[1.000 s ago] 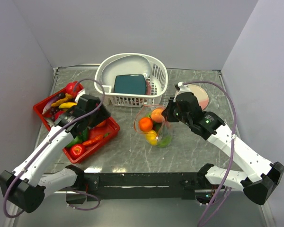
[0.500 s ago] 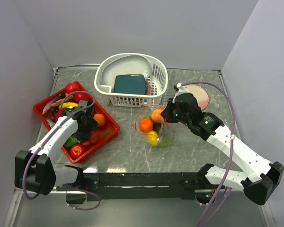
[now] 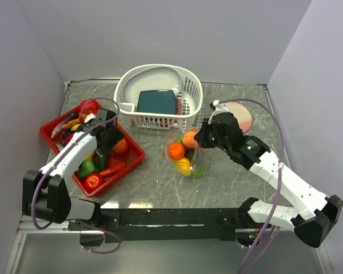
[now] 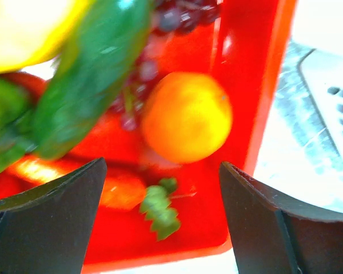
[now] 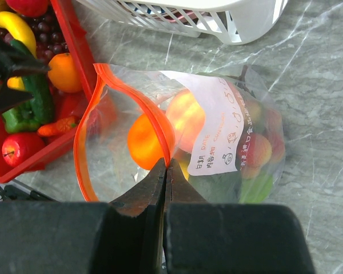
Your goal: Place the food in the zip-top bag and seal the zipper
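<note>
Left gripper [image 4: 162,166]: jaws spread wide, holding nothing, poised over the red tray [image 4: 257,85].
Loose orange [image 4: 186,117]: lies in the tray close to its wall, ahead of the gap between the left jaws and touching neither; a grape bunch [image 4: 140,74] lies just beside it.
Right gripper [image 5: 164,165]: jaws pressed together on the zipper [image 5: 83,142], pinching the strip at one side of the mouth.
Zip-top bag [image 5: 217,131]: sits on the table [image 5: 320,85] just beside the tray, mouth gaping.
Bagged orange [image 5: 143,142]: inside the bag, just behind the pinched strip, among other pieces.

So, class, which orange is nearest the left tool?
The orange in the red tray, just ahead of the left tool; the oranges in the bag lie farther.
</note>
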You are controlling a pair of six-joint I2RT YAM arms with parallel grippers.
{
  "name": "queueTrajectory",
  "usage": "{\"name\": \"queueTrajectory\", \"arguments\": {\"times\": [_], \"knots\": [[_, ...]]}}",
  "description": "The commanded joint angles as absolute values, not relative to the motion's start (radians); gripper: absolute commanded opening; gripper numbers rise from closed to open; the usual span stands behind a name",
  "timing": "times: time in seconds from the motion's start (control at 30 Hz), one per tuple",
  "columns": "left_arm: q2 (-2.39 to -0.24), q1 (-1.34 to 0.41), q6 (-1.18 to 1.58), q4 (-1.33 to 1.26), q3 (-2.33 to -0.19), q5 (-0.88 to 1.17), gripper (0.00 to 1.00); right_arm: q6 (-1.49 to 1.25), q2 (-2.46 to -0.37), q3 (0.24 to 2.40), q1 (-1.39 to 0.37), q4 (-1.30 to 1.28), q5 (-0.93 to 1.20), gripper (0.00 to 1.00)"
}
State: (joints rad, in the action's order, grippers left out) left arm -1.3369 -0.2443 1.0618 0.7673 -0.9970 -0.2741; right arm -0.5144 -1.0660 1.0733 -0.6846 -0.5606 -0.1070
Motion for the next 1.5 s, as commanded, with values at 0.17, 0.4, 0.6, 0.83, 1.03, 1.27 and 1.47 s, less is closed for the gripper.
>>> {"name": "queueTrajectory", "arguments": {"times": [0.17, 0.4, 0.6, 0.83, 1.03, 1.27, 1.47], "knots": [[-1.482, -0.244, 1.019, 0.626, -1.035, -0.282, 0.85, -0.5, -1.061, 1.078, -0.684, -0.514, -0.112, 0.01], [-1.528, -0.244, 0.982, 0.545, -0.999, -0.252, 0.69, -0.503, -1.061, 1.083, -0.686, -0.515, -0.104, 0.01], [-1.442, -0.247, 0.936, 0.59, -1.008, -0.265, 0.39, -0.505, -1.069, 1.088, -0.686, -0.515, -0.094, 0.01], [-1.238, -0.267, 0.825, 0.684, -1.063, -0.227, 0.2, -0.509, -1.065, 1.089, -0.687, -0.522, -0.103, 0.01], [-1.131, -0.455, 0.765, 0.732, -1.224, -0.186, 0.15, -0.518, -1.069, 1.1, -0.684, -0.534, -0.12, 0.01], [-1.141, -0.681, 0.825, 0.693, -1.35, -0.138, 0.13, -0.54, -1.072, 1.108, -0.686, -0.549, -0.14, 0.01], [-1.187, -0.817, 0.861, 0.551, -1.302, -0.091, 0.13, -0.558, -1.075, 1.123, -0.684, -0.566, -0.164, 0.01]]}}
